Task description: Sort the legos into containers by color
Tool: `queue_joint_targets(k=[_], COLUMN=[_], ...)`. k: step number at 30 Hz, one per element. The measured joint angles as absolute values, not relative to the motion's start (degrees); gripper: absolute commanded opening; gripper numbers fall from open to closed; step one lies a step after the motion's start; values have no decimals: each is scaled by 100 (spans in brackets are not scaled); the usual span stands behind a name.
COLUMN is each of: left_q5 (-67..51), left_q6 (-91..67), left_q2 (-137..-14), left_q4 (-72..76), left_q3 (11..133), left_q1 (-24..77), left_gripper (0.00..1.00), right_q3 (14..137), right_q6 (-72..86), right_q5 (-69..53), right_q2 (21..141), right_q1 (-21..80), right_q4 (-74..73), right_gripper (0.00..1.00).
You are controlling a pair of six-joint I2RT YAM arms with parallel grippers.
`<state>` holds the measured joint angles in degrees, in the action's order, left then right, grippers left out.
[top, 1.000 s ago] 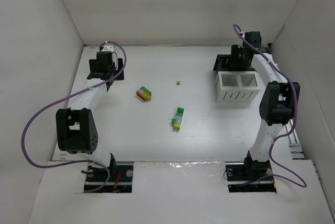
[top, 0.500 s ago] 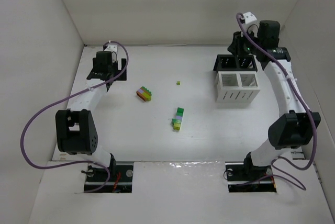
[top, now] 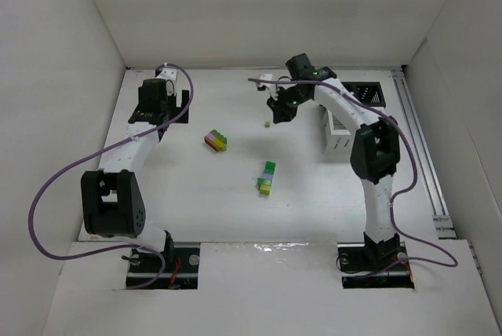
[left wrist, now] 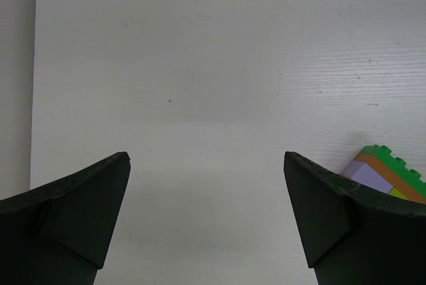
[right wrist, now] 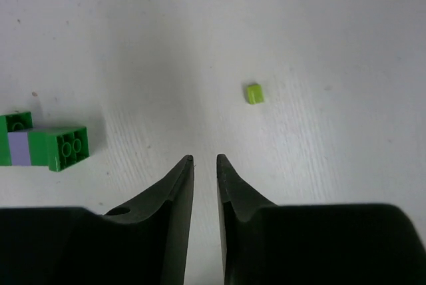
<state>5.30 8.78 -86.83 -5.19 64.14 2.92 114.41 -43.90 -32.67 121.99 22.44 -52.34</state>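
Big picture first: a white table [top: 235, 218] boxed in by walls [top: 63, 77] on the left, back and right. The middle is wide open, so there is plenty of room to swing. The tight spots are the far corners.

The white bins [top: 339, 146] sit on the right, half hidden under the right arm, and the black bins [top: 365, 93] are just behind them near the right wall. I'd expect any drop there to need a careful reach, with bin rims and the arm's own elbow close together.

The left gripper [left wrist: 206, 158] is spread wide and holds nothing. It hangs over bare table with the striped stack [left wrist: 386, 173] peeking in at its right finger. That stack, green over orange, purple and yellow, lies on its side left of centre and well clear of everything.

The right gripper [right wrist: 205, 160] has its fingers drawn almost together with only a slit between them, and nothing is held. It would have to open before any pick.

The green stack [top: 267, 178], with purple in it, lies mid-table, near the centre and apart from the rest.

Smallest is the lime brick [right wrist: 253, 92], alone ahead of the right fingertips and a little to their right, not touching them.

On handling, all of it should be hard, light, slick plastic.
- **The stacks:** pinch them across the flat long sides. The joints may snap apart under a twist.
- **The lime brick:** it is so slight that a finger landing off-centre would likely flick it away. Come straight down and square to its faces.
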Motion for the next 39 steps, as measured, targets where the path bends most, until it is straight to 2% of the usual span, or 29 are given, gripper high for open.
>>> queue_joint_targets(k=[4,12,15,17,23,35,39], left_q5=[613,650,652,652,624,602,600], left_q6=[902,899,895,893,829,541,471], left_q2=[-8545,-8503,-8508,-8527,-8713,-8844,-8899], left_q4=[-528,-537,-534,-530,-499,-449,-392], left_q3=[6182,6066,6064,6066,6075,6080,6090], left_q1=[290,263,239,211,121,99,99], left_gripper=[100,100,100,100,100,100,100], right_q3=[11456,11622,11688,11767,11926,12589,12678], right_q6=[-4635,-4768,-4781,-4801,-5247,-5883,-6007], right_q5=[-3035,-2637,-2547,-2528,-2862,-3037,-3000], right_q2=[12580,12892,12943,12997,13207,13863,13948], right_q1=[2593,2637,2639,2639,2620,2585,2585], right_q4=[-5297,-5207,-5157,-5133,-5159,-5426,-5537], right_gripper=[29,42,42,37,36,36,41])
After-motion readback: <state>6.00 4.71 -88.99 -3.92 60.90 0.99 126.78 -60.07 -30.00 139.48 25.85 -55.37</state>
